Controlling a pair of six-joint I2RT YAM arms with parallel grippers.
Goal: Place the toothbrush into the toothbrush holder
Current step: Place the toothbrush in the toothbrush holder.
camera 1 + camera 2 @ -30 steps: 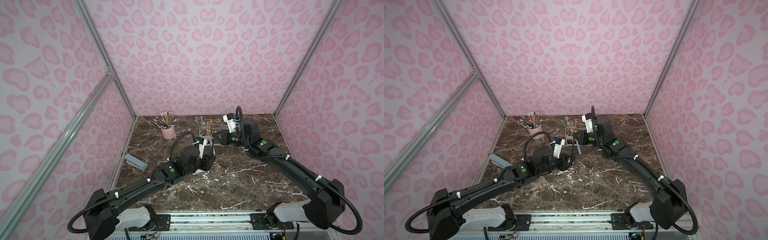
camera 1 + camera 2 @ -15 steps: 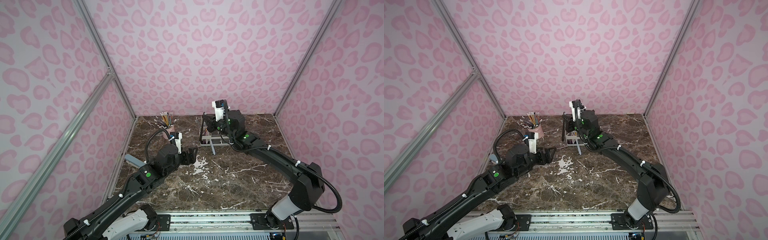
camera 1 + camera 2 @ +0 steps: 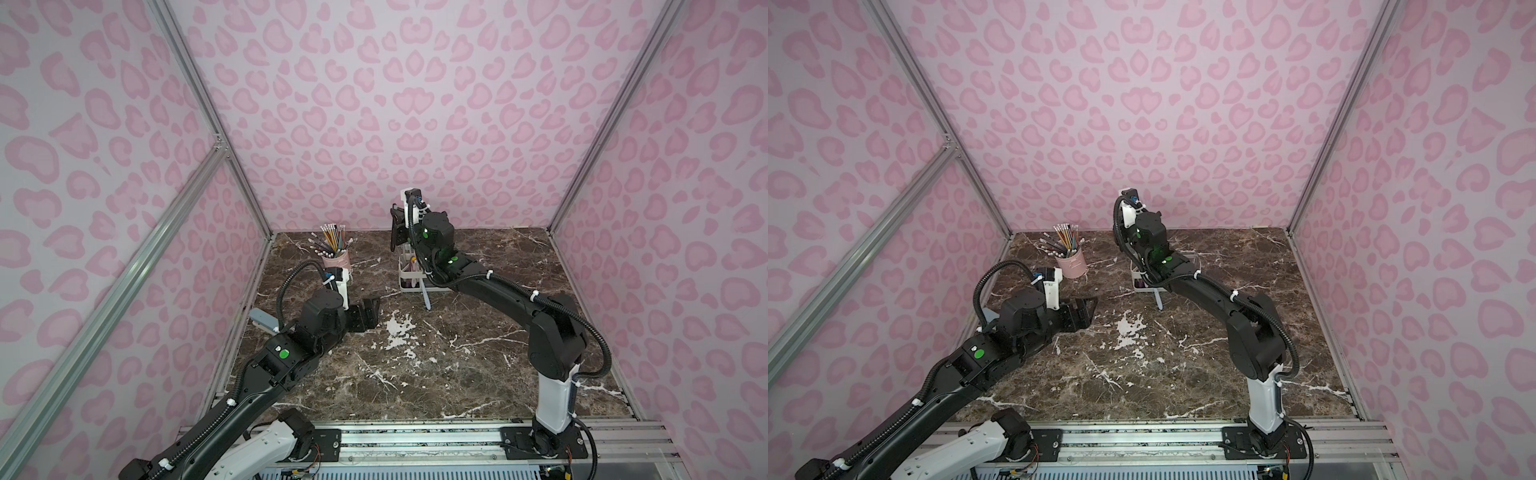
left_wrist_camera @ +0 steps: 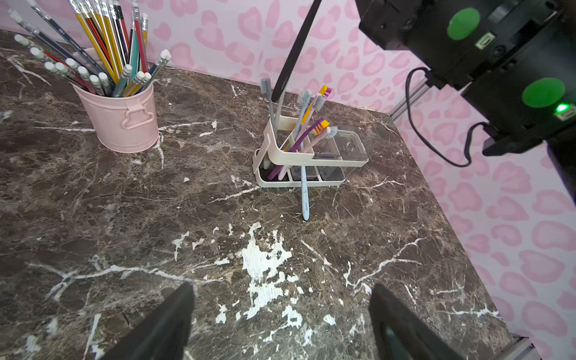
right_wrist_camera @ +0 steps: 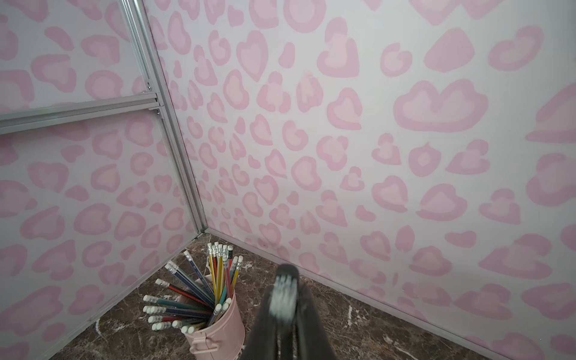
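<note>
Leaning on the front of the toothbrush holder (image 4: 291,157), one light-blue toothbrush (image 4: 304,196) has its lower end on the marble table (image 4: 124,218), outside the base. Six brush heads show above the white frame at its slotted end, and two clear cups (image 4: 350,143) sit at the other end. In a top view the holder stands near the back wall, with one pink cup of pencils (image 3: 336,261) well to its side and one grey-blue block (image 3: 263,319) at the table's edge. Two arms are in view. The left gripper (image 4: 280,290) is held high over the table, jaws wide apart and empty. The right gripper (image 4: 276,93) points roughly level, well above the holder, jaws drawn together. A pale blur sits at their tips in the right wrist view, and I cannot tell whether anything is pinched there.
</note>
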